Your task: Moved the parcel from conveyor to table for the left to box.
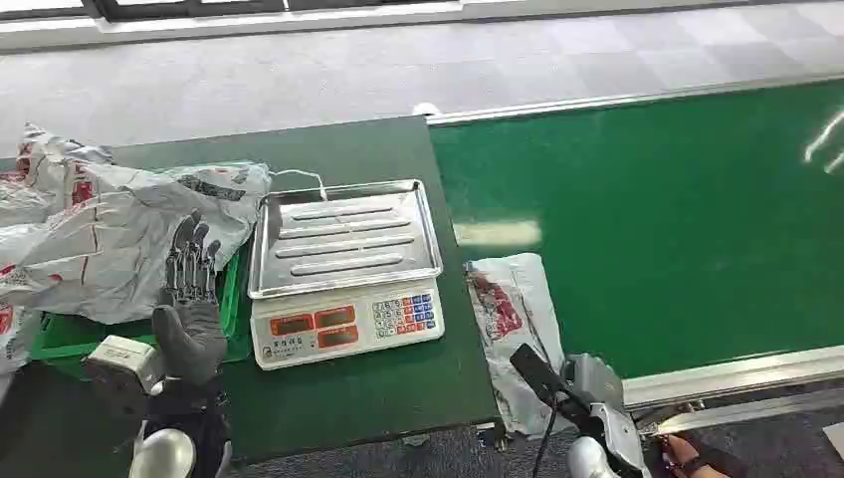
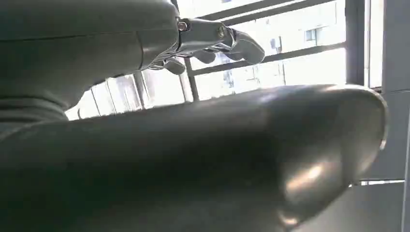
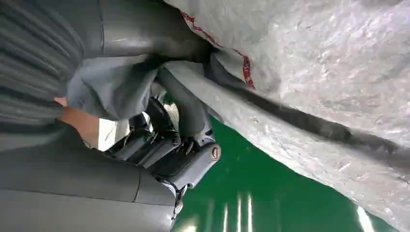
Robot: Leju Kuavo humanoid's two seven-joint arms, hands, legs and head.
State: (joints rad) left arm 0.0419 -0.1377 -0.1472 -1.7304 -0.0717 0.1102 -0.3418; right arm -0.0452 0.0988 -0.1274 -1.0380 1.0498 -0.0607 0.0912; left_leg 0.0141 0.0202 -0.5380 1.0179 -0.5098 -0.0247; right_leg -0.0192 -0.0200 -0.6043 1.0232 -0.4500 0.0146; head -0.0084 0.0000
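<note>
Head view, parcel place: flat grey plastic mailer parcel with red print (image 1: 506, 317) lying lengthwise just beside the white electronic scale with steel pan (image 1: 343, 264), on its belt side, straddling the seam between the dark green table (image 1: 378, 398) and the green conveyor belt (image 1: 677, 219); not yet fully on the table.
Parcel look: thin, limp, crinkled film; red marking along one side; near end drooping past the table edge; likely to sag and fold when lifted.
Right robot hand (image 1: 553, 386): at the parcel's near end, on the belt side of the scale; in the right wrist view, thumb and dark fingers (image 3: 167, 145) seemingly pinching a fold of the parcel (image 3: 314, 72); grip depth hard to judge.
Left robot hand (image 1: 189, 299): raised on the scale's opposite side, fingers spread, holding nothing; spread also in the left wrist view (image 2: 212, 41).
Risk, slip: slick film pulling out of a shallow pinch, parcel dropping off the table edge.
Risk, snag: dragging sideways could catch the scale's pan or shove the scale.
Risk, crowding: heap of crumpled grey bags (image 1: 90, 239) beyond the scale, leaving little room for the handover.
</note>
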